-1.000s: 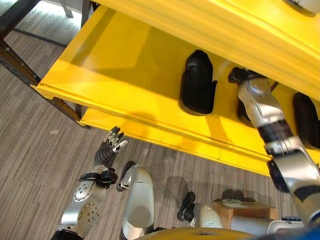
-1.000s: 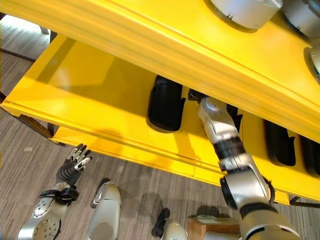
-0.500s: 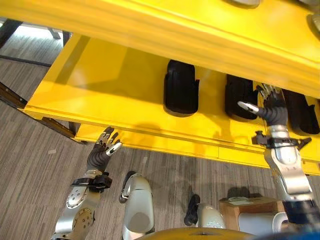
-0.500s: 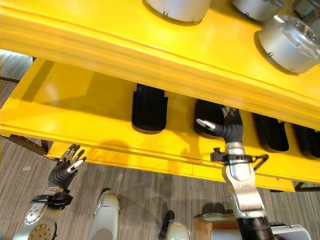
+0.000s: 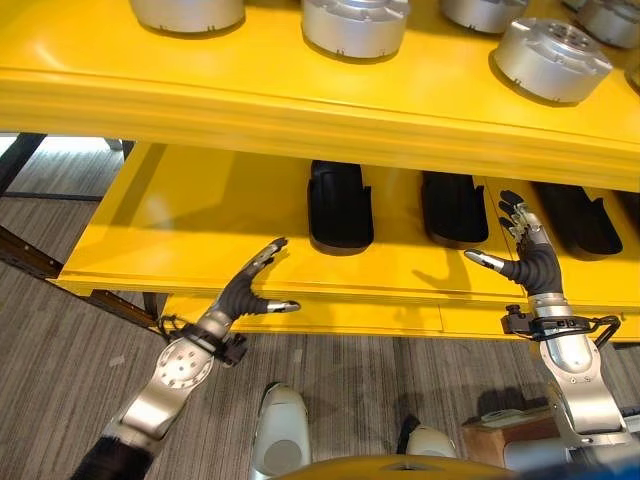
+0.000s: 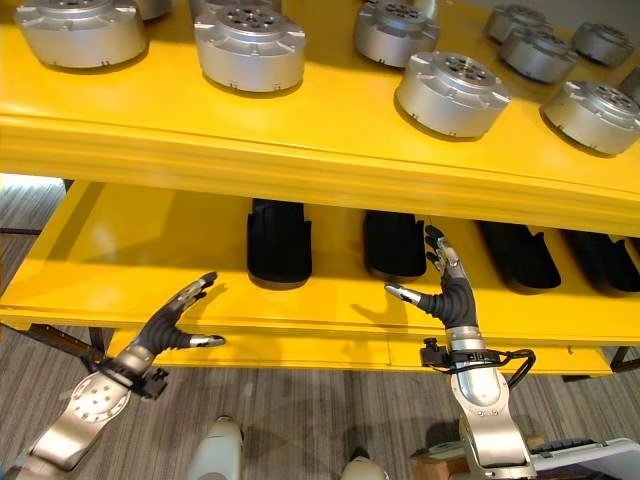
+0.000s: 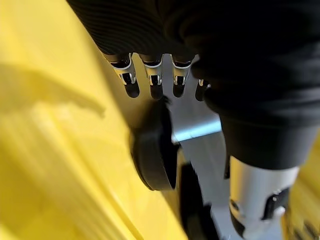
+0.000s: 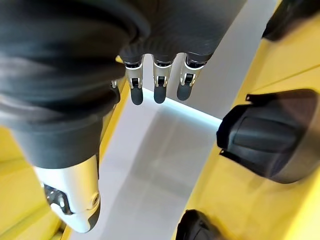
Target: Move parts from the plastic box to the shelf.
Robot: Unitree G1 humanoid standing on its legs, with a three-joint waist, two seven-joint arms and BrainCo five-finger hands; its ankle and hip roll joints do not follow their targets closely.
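A yellow shelf (image 5: pixel 200 215) has two levels. Several black moulded parts lie in a row on the lower level: one at the middle (image 5: pixel 338 203), one to its right (image 5: pixel 455 207), another further right (image 5: pixel 580 215). My right hand (image 5: pixel 535 268) is open and empty, raised in front of the lower level just right of the second black part (image 8: pixel 270 140). In front of the lower shelf's front lip my left hand (image 5: pixel 240 297) is open and empty, fingers stretched toward the shelf. A black part (image 7: pixel 152 150) shows past its fingers (image 7: pixel 150 82).
Several round silver metal parts (image 6: pixel 250 45) stand on the upper level (image 6: pixel 330 140), one at the right (image 6: pixel 452 92). A dark metal frame leg (image 5: pixel 25 255) runs under the shelf's left end. A brown cardboard box (image 5: pixel 485 432) sits on the grey floor at the lower right.
The camera has swung up, bringing the upper level into view. My right hand drew back out of the lower level, empty. My left hand rose from just below the lower shelf's front lip to the lip.
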